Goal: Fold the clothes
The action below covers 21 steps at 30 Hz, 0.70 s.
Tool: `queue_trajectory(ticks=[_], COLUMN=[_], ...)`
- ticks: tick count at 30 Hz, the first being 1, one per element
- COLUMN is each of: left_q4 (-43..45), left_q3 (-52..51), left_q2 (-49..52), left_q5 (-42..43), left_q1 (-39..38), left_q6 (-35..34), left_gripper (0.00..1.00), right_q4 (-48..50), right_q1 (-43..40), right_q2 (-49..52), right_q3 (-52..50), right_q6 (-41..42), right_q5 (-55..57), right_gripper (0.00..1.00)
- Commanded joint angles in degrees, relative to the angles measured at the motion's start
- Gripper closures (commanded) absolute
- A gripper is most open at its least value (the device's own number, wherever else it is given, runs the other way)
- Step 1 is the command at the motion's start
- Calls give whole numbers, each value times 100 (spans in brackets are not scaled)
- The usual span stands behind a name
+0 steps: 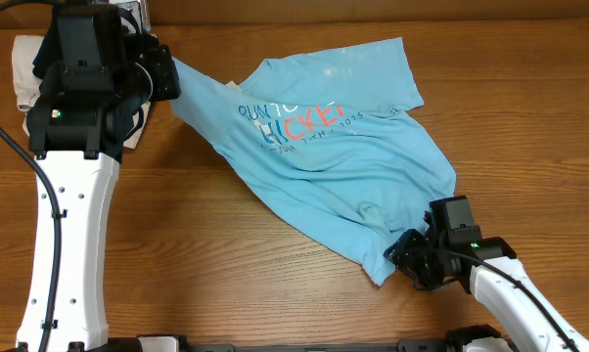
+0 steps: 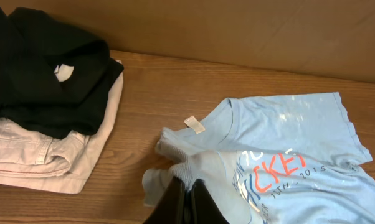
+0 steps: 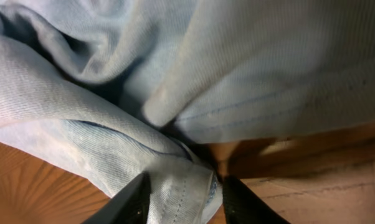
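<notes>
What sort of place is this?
Probably a robotics lab bench: the left gripper and right gripper hold a blue T-shirt on a wooden table, with black and beige garments stacked by a plain brown wall.

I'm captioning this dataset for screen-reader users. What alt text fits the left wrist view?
A light blue T-shirt with chest lettering lies rumpled on a wooden table, fabric near its collar bunched in the left gripper at the bottom edge. At the picture's left, a black garment sits on a beige garment.
</notes>
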Motion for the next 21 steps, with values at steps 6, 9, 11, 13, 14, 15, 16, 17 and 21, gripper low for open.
queue_trajectory(ticks=[6,9,11,13,14,15,16,17,21], left_q4=[24,22,22,22,22,24,24,24,22], left_q3=[136,136,136,136,136,136,136,136,138], left_q2=[-24,-24,-24,-24,-24,-24,-24,-24,-26], left_q5=[-81,-79,-81,-81,-81,-81,-81,-81,-83], left_q1=[46,46,46,46,46,46,46,46,48], left_q6=[87,87,87,87,90,90,87,87,92], left_gripper=[96,96,96,96,96,96,96,96,96], right_q4=[184,267,313,321,321,319,284,232,-144], right_q1=[22,22,22,22,22,22,22,22,22], right_q2=[0,0,0,0,0,0,-2,-4,-48], right_q3=[162,221,225,234,245,267,328,400,901], right_q6=[-219,-223,-245,-267,-295,-348,-411,-420,-595], right_q5=[326,367,372,417,450,457,470,483,520], right_gripper=[71,80,85,91,92,94,96,96,96])
